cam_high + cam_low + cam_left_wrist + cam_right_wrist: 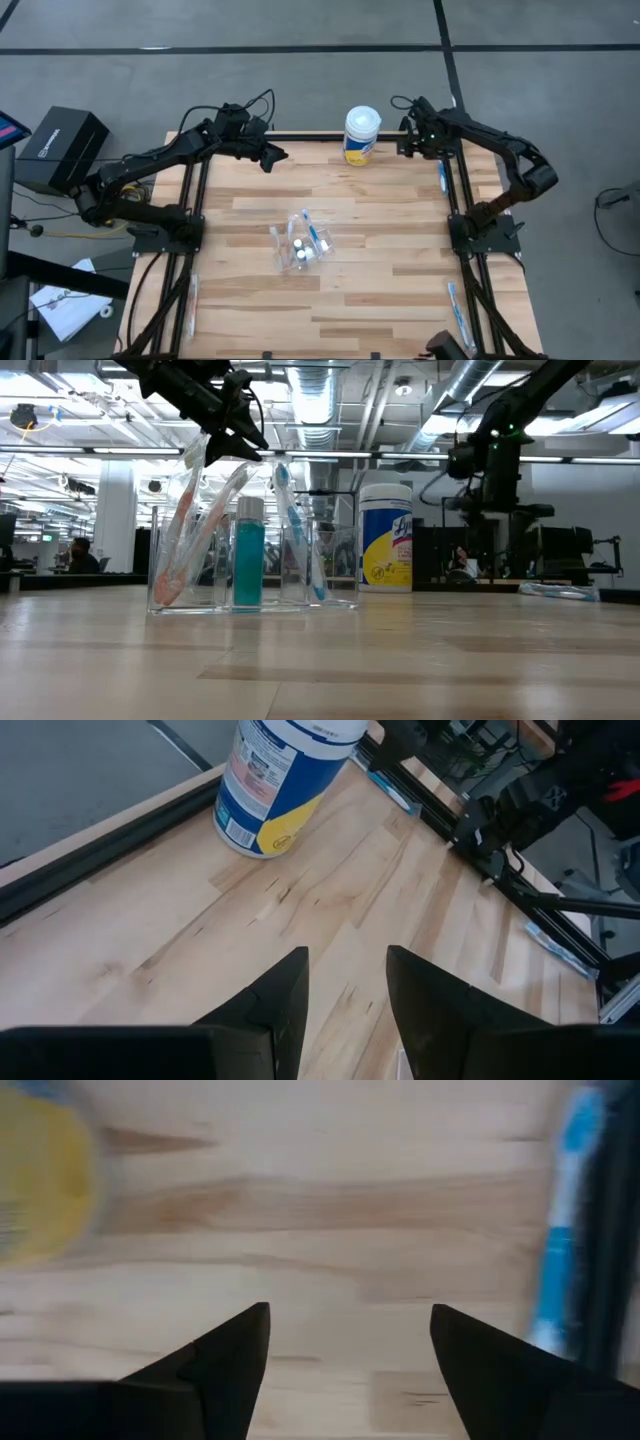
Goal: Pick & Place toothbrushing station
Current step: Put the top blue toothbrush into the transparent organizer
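Note:
A clear organizer [300, 245] stands mid-table, holding packaged toothbrushes [185, 530] that lean upright in its compartments and a teal tube [248, 555] standing on end. A blue packaged toothbrush [441, 178] lies flat along the table's right rail and shows beside my right gripper's fingers [560, 1250]. My right gripper [350, 1310] hangs open at the far right [410, 145], pointing down over bare wood just left of that toothbrush. My left gripper [345, 955] is open at the far left [275, 155], raised and slanting down, with nothing between its fingers.
A white and yellow wipes canister [361, 135] stands at the far edge between the two grippers. Another blue toothbrush [457, 310] lies near the right front corner. Black frame rails [455, 200] run along both table sides. Bare wood lies in front of the organizer.

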